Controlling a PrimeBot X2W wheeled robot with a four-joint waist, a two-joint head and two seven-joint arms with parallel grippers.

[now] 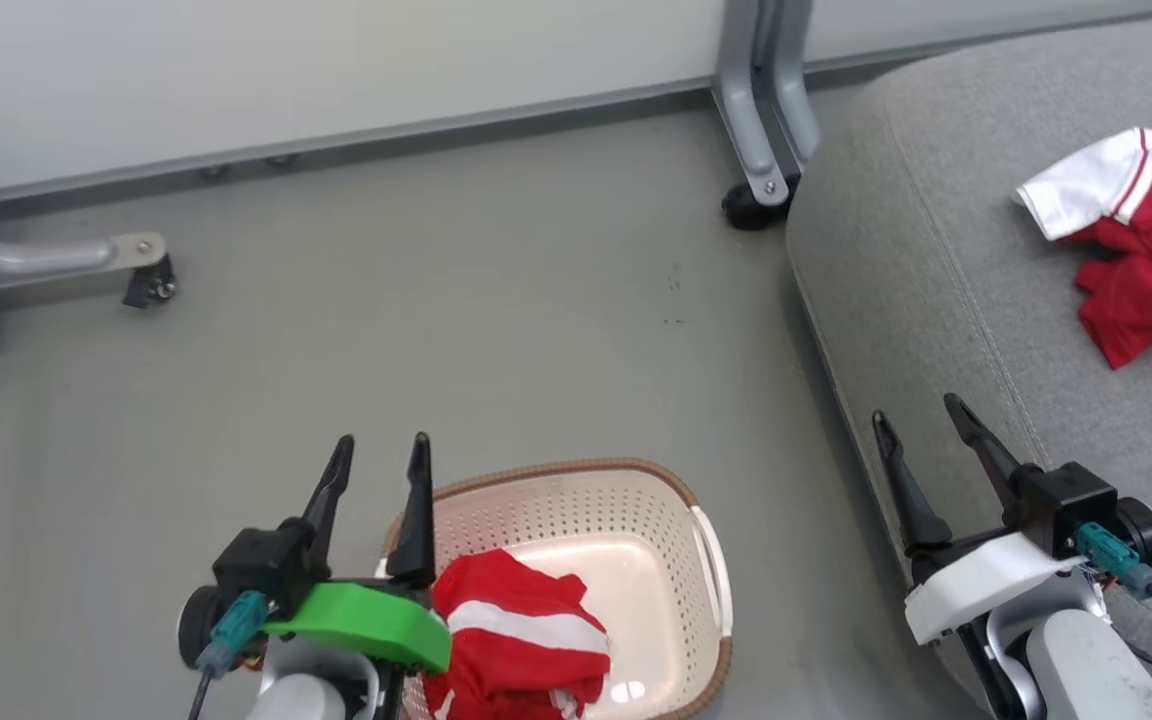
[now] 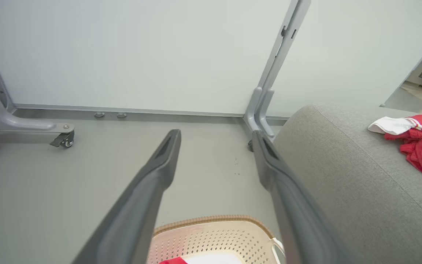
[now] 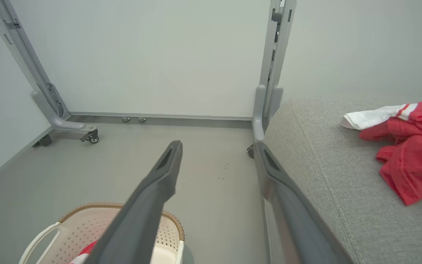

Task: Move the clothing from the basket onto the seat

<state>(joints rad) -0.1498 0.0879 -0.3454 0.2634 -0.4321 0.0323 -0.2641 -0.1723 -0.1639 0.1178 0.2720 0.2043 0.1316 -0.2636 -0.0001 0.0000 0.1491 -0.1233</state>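
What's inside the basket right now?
One bunched red garment with a white stripe lies in the basket's left part; its bare bottom shows beside it. Whatever lies under the garment is covered.

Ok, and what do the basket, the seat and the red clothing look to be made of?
The basket: seemingly moulded cream plastic, slightly glossy, walls punched with holes; its brown rim looks woven. The seat: matte grey woven upholstery with a stitched seam. The clothing: soft, creased red fabric with white stripes; fibre unclear.
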